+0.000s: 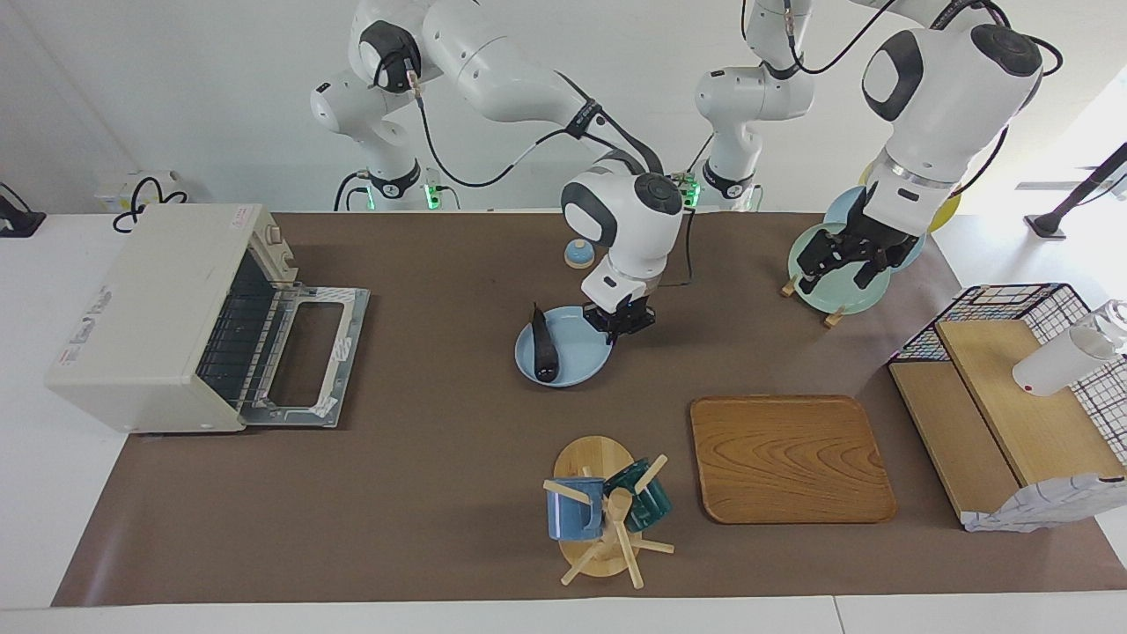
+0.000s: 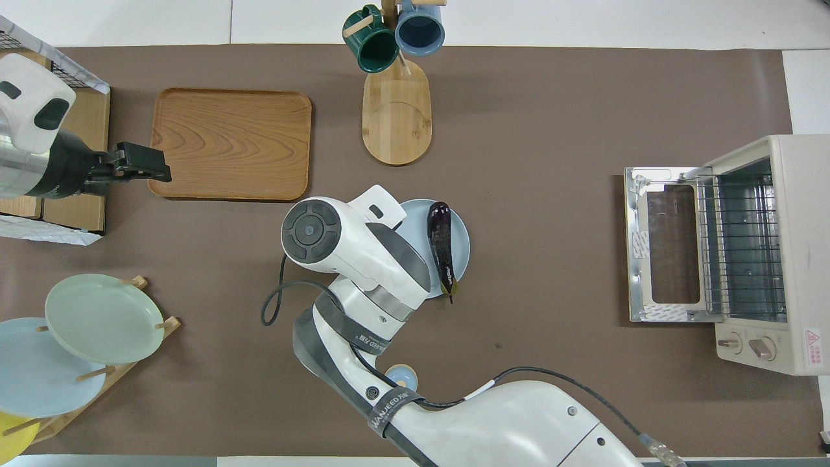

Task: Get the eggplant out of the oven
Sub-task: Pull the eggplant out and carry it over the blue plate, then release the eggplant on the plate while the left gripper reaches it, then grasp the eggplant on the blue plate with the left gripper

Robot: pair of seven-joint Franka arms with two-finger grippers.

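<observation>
From above, the right arm's wrist covers the right gripper point(image 1: 622, 322) and part of the blue plate point(image 2: 462, 224). The yellow plate point(image 2: 10, 436) is cut off at the lower left corner. The oven point(image 2: 788, 256) runs past the right edge.

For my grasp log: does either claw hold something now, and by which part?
The right claw holds the blue plate by its rim. The eggplant lies free on the blue plate. The left claw waits over the table beside the wooden tray.
</observation>
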